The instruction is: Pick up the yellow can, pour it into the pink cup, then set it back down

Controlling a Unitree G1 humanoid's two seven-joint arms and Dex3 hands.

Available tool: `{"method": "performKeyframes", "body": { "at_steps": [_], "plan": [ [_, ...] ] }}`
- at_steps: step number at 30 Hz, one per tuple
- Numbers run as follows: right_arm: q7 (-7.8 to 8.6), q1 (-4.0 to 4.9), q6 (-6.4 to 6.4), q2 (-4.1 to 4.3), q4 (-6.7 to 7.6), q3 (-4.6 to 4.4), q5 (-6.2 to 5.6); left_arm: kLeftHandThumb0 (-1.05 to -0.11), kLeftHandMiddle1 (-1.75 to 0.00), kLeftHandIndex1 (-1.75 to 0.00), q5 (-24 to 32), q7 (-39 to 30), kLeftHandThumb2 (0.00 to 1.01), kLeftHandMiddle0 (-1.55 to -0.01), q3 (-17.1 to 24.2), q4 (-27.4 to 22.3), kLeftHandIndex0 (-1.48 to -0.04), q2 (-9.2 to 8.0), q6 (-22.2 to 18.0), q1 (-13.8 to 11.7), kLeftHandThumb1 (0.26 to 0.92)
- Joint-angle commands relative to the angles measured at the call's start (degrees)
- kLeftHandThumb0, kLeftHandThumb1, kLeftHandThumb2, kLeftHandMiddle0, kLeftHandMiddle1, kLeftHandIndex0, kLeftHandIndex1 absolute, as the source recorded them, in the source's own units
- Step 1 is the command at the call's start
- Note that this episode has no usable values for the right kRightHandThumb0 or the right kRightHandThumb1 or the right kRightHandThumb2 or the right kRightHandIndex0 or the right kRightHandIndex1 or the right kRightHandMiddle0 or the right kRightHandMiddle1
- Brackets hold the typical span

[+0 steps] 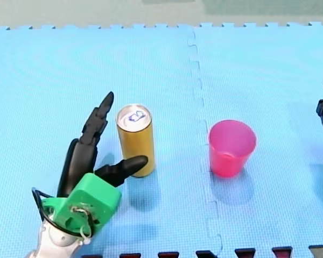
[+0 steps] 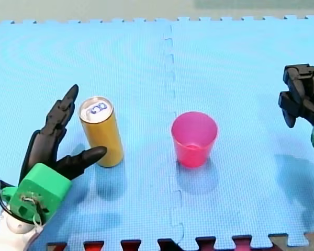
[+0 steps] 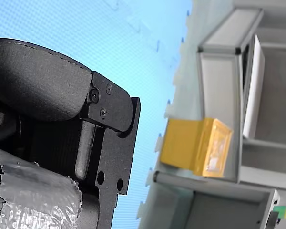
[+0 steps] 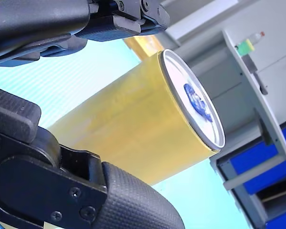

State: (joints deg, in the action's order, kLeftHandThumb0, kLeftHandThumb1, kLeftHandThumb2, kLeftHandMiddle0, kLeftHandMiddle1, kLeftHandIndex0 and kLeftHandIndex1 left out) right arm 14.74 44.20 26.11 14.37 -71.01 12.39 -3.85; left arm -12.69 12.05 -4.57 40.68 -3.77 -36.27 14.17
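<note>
The yellow can [image 1: 135, 142] stands upright on the blue mat, left of centre, its silver top showing. My left hand [image 1: 109, 137] is open around the can. Its long fingers [image 1: 97, 121] reach up along the can's left side. The thumb [image 1: 126, 166] lies across the front of the can's base, touching or nearly touching it. The second wrist view has the can [image 4: 133, 138] lying between this hand's fingers. The pink cup [image 1: 232, 148] stands upright to the right of the can, past the mat seam. My right hand [image 2: 299, 97] hovers at the far right edge, curled and holding nothing.
The blue foam mat [image 1: 258, 70] covers the whole work surface, with a jigsaw seam [image 1: 200, 97] running between can and cup. Its toothed front edge [image 2: 162, 244] lies close to me. Beyond the mat, a yellow box [image 3: 195, 145] sits in a grey metal frame.
</note>
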Motion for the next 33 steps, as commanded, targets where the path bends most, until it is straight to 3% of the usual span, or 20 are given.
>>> {"method": "performKeyframes", "body": {
  "at_steps": [1,3,7,11,23,33],
  "plan": [
    [-0.13,0.0,0.41,-0.16,0.1,-0.04,0.0,-1.048,0.0,0.0,0.4,-0.2,0.0,-0.18,0.5,0.9,-0.17,-0.48,-1.0,0.2,0.864],
    [-0.32,-0.41,1.85,-0.71,0.19,-0.43,0.42,-1.048,0.0,0.0,0.5,-0.3,0.0,-0.18,0.7,1.2,-0.17,-0.56,-1.3,0.3,0.861],
    [-0.9,-1.37,6.41,-2.22,0.05,-1.45,1.61,-1.048,0.0,0.0,0.6,-0.5,0.0,-0.17,1.0,1.4,-0.17,-0.59,-1.5,0.7,0.855],
    [-0.72,-1.32,8.26,-2.86,-0.16,-1.73,1.96,-1.048,0.0,0.0,0.7,-0.6,0.0,-0.17,1.2,2.5,-0.16,-0.55,-1.7,1.4,0.85],
    [-1.49,-0.21,7.99,-3.1,-0.32,-1.44,1.64,-1.048,0.0,0.0,1.2,-1.4,0.0,-0.14,1.7,3.6,-0.15,-0.27,-1.9,2.4,0.831],
    [-1.67,0.27,7.66,-2.71,-0.65,-0.71,1.28,-1.048,0.0,0.0,1.7,-2.3,0.0,-0.13,2.0,3.8,-0.15,-0.17,-1.6,2.7,0.825]
  ]
}}
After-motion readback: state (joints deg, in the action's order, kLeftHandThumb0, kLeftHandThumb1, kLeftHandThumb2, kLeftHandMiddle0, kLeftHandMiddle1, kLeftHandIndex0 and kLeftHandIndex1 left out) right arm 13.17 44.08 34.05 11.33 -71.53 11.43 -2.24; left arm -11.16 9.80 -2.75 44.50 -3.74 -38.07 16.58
